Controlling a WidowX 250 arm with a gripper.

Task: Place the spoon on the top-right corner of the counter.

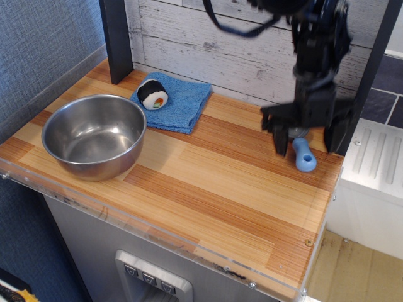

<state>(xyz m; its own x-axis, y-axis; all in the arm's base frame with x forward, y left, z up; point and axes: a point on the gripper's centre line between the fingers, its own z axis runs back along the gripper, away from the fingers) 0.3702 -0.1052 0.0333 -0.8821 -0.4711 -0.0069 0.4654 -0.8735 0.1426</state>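
Note:
The spoon [304, 155] lies on the striped wooden counter [208, 189] near its far right corner. Its chunky light-blue handle points toward me; the grey bowl end is mostly hidden behind the gripper. My gripper [306, 139] is open and empty, hanging just above the spoon. Its two black fingers stand apart on either side of the handle, and it is lifted clear of the counter.
A large steel bowl [94, 135] sits at the counter's left. A blue cloth [179, 100] with a toy sushi roll [152, 94] lies at the back. A dark post [116, 38] stands at the back left. A white ridged surface [378, 157] adjoins the counter's right edge.

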